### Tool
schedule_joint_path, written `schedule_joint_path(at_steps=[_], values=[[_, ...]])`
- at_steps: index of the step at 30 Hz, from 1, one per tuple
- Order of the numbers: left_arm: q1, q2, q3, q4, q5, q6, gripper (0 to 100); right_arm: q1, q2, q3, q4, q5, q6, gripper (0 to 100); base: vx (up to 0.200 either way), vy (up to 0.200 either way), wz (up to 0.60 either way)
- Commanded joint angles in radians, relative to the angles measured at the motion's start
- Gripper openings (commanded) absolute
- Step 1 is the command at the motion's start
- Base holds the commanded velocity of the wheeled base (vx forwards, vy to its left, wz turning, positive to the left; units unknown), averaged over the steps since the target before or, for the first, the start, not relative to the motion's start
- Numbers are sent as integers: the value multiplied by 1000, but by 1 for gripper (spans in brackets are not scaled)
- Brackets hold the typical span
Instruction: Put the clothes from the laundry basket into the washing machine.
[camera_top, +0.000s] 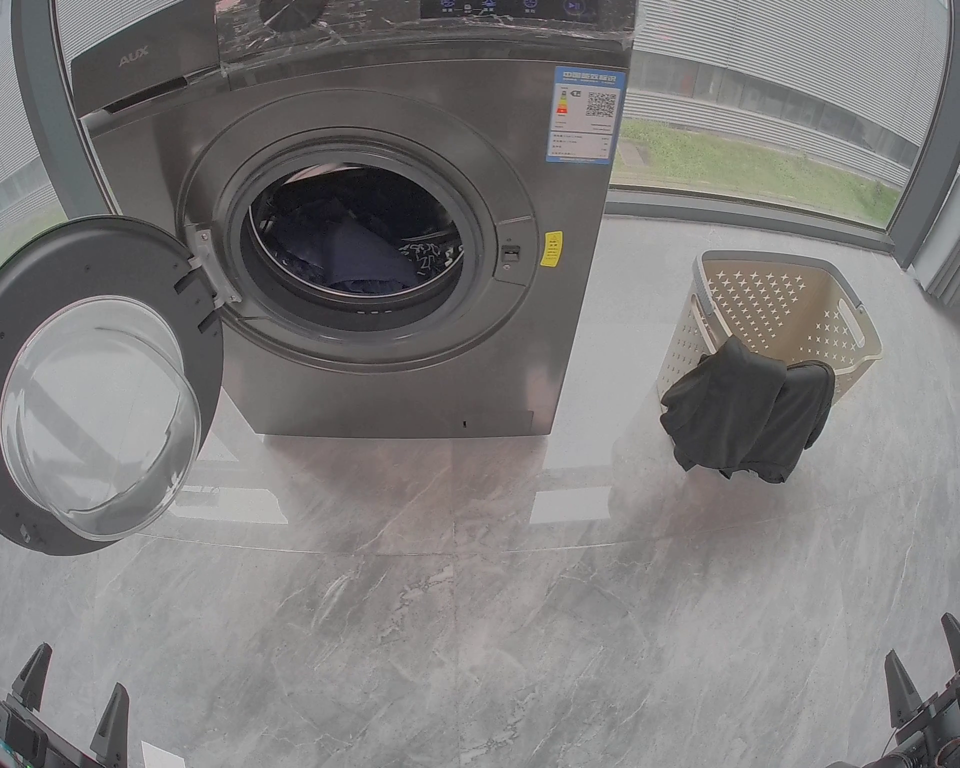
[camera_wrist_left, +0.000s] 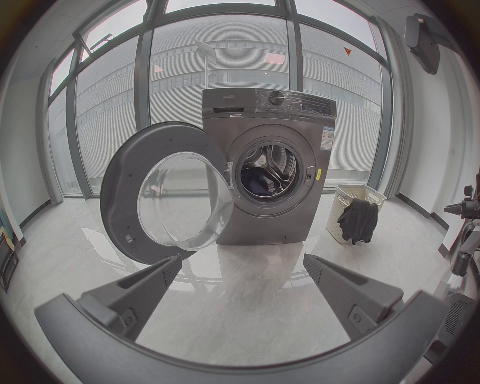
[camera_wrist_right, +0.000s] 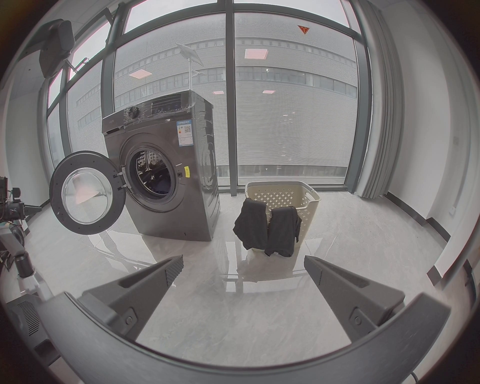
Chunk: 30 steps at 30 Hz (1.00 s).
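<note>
head view steeply downward; wrist views low, distant; common ground: washing machine (camera_top: 390, 395), laundry basket (camera_top: 790, 305)

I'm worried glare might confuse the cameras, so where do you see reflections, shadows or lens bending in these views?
Head view: bright window reflections on the glossy floor before the washing machine; its drum is dark. Left wrist view: the window frames bow outward and the corners go black. Right wrist view: same bowing, with a pale sheen on the floor before the laundry basket.
</note>
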Motion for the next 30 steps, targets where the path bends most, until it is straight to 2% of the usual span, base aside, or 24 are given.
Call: schedule_joint_path(at_steps=[1,15,21,23,30], values=[[0,-11,18,0,2,0,100,0,-13,17,-2,1,0,100,0,0,0],[0,-10,18,0,17,-6,100,0,-13,17,0,1,0,100,0,0,0],[0,-11,18,0,17,-8,100,0,-13,17,0,1,0,100,0,-200,0],[2,-11,18,0,15,3,100,0,-13,17,0,1,0,100,0,-200,0],[0,-11,18,0,23,-6,100,0,-13,17,0,1,0,100,0,-200,0]])
